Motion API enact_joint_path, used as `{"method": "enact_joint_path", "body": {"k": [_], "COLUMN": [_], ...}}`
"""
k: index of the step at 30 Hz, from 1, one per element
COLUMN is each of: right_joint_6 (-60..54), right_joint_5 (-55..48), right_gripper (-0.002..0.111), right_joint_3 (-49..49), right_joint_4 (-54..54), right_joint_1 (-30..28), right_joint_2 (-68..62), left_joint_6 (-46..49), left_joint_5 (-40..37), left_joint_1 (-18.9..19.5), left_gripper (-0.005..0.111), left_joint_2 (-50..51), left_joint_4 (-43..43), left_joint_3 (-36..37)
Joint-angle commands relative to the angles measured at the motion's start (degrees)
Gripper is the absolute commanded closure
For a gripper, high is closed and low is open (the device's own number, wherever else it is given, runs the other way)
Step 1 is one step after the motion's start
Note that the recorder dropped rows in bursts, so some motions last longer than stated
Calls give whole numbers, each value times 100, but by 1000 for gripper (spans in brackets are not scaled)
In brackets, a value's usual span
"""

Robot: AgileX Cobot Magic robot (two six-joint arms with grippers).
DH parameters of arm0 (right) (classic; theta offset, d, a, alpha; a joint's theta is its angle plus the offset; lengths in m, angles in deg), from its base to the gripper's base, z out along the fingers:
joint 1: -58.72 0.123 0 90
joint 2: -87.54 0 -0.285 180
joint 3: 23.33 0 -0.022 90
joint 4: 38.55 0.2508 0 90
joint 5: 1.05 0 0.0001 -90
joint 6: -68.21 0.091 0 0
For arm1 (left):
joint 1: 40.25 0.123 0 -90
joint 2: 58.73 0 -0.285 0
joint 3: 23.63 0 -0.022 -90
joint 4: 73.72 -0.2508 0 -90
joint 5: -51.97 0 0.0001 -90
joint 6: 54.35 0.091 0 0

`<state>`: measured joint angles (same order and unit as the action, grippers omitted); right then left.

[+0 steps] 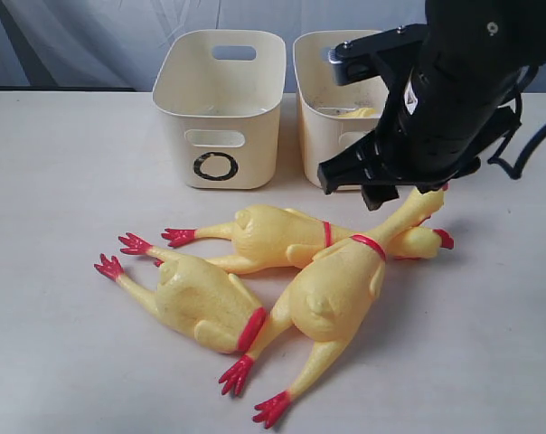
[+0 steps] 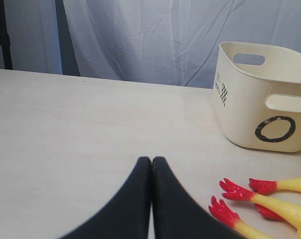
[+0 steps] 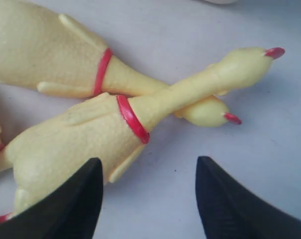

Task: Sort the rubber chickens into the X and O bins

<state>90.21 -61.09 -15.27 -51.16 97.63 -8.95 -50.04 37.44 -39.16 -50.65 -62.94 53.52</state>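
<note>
Right gripper (image 3: 149, 164), jaws spread, hovers above the top rubber chicken (image 1: 336, 289), lying at five o'clock from the O bin (image 1: 221, 127). Likely soft and light, it looks best held by its narrow neck. Left gripper (image 2: 151, 162) is closed, empty.

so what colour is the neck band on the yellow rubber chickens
Red band; best in right wrist view.
</note>
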Motion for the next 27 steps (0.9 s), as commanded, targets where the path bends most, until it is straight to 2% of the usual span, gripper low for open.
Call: {"method": "enact_joint_path", "body": {"k": [1,5,8,10,15,17,20,24,27], "right_joint_6": [-241,-385,-432,-474,-565,-588,-588,-588,-588], "right_joint_5": [29,29,59,70,228,347,524,651,724], "right_gripper": [55,55,55,55,55,55,55,55,55], "right_joint_3": [48,48,48,48,230,343,512,638,732], "right_joint_4": [65,65,30,19,-5,-36,-64,-64,-78], "right_joint_1": [-26,-15,-15,-15,-15,-15,-15,-15,-15], "right_joint_2": [183,280,376,437,628,679,732,732,732], "left_joint_6": [-30,-69,-303,-303,-344,-355,-355,-290,224], "left_joint_5": [83,253,764,1380,2159,2165,1681,907,366], "left_joint_1": [2,2,2,2,2,2,2,-10,-10], "left_gripper": [107,107,107,107,107,107,107,107,107], "left_joint_2": [-29,-29,-29,-29,-29,-29,99,916,1756], "left_joint_4": [-36,174,1614,2374,3401,3408,3005,2339,2236], "left_joint_3": [7,7,7,7,-44,-263,-772,-1513,-2115]}}
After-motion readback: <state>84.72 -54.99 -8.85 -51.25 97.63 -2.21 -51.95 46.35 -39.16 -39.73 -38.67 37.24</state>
